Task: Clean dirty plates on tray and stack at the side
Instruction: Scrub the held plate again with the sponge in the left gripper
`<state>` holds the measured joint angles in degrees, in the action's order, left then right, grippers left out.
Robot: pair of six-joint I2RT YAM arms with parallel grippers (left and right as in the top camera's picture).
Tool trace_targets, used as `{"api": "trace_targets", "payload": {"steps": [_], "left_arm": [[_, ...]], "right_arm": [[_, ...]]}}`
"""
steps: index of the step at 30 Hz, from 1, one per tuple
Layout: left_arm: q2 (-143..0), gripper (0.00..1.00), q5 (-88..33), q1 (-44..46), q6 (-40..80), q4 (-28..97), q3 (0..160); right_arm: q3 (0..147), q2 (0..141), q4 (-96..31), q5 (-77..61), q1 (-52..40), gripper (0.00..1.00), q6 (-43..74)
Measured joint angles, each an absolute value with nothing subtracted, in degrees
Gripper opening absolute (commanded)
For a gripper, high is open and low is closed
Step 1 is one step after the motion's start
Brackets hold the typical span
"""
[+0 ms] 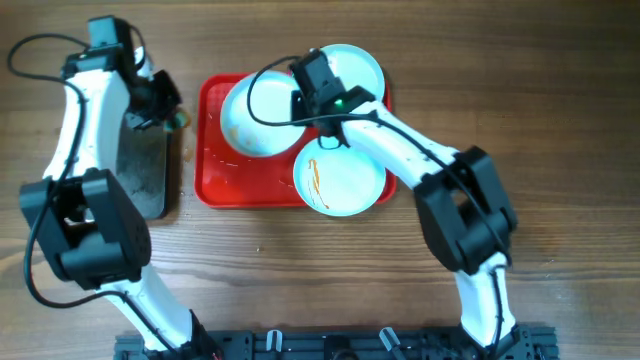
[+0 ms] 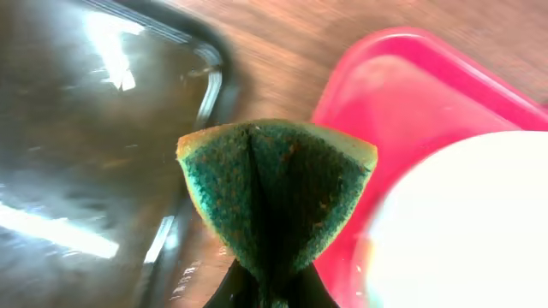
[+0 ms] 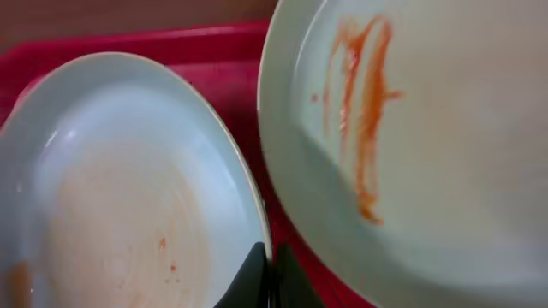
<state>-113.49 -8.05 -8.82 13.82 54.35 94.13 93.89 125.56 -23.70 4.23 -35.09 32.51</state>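
Green sponge [image 2: 274,197] sits folded in the left claw [image 2: 270,291], which is clamped tight on it, over the gap between black tray [image 2: 86,128] and red tray [image 2: 385,77]. Right claw [image 3: 267,278] is fully closed, tips right at the rim of the smeared plate [image 3: 128,197]; can't tell if the rim is actually pinched. Smeared plate lies at the red tray's far left, with a faint brownish film inside. Streaked plate [image 3: 411,171] is just beside it at the near right, with orange streaks, its edge overhanging the tray rim. Third plate [image 1: 360,62] is at the far right, partly under the right arm. Both trays sit on the wooden counter [image 1: 540,100], black one left of red.
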Motion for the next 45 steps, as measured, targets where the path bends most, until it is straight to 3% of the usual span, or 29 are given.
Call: {"api": "trace_targets", "payload": {"steps": [7,14,21,26,34,40,45], "left_arm": [[-113.5,0.04,-8.5,-2.1,20.1,47.1,91.9],[-113.9,0.04,-11.9,3.8,24.6,34.3,75.7],[-114.0,0.04,-13.1,5.2,25.0,32.8,73.3],[-113.7,0.04,-4.4,6.5,25.0,31.2,73.0],[-113.7,0.04,12.8,9.5,20.0,14.5,71.7],[-113.7,0.04,15.0,12.8,19.1,22.3,71.6],[-113.3,0.04,2.0,11.6,19.1,32.0,72.6]], "right_arm": [[93.9,129.9,-20.5,-0.9,-35.4,0.04,39.2],[93.9,130.2,-20.4,-2.6,-35.4,0.04,39.7],[93.9,130.2,-20.5,-2.6,-35.3,0.04,39.7],[93.9,130.2,-20.2,-3.7,-35.5,0.04,39.8],[93.9,130.2,-20.2,-3.7,-35.4,0.04,40.3],[93.9,130.2,-20.3,-3.7,-35.4,0.04,40.3],[93.9,130.2,-20.4,-3.7,-35.4,0.04,40.3]]}}
